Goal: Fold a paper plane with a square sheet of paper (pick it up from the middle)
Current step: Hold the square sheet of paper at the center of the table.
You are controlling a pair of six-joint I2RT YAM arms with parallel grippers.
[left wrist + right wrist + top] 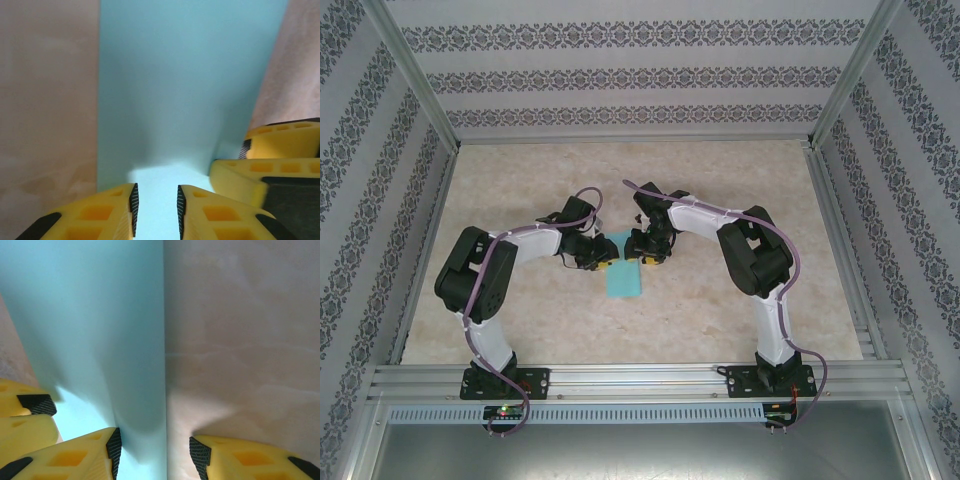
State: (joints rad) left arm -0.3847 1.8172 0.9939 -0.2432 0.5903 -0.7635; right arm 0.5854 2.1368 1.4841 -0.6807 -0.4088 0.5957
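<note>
Beige marbled table [740, 200] sits inside three walls of grey floral wallpaper [620, 80], with a metal rail [640, 380] along the near edge where your arms are bolted. Your left arm [480, 280] and right arm [760, 260] both bend inward and meet at the middle of the table.

Between them lies the sheet of paper [623, 275], plain turquoise. From above it reads as a narrow rectangle rather than a full square. Its long axis runs from the near edge toward the back wall, leaning slightly left at the far end. The near short end is cut square and lies flat on the table. The far end sits under the two grippers.

Your left gripper [156, 200] is low over the paper, which stretches straight away from its fingertips. Its jaws stand a narrow gap apart, and bright paper shows through that gap. The sheet lies flat just ahead of the yellow fingers [110, 215]. You cannot tell from here whether the pads touch it.

Your right gripper [156, 447] is about half open and grips nothing. Its jaws straddle one long straight edge of the paper, one finger [95, 455] over turquoise and the other over bare table. The two grippers sit just beside each other.
</note>
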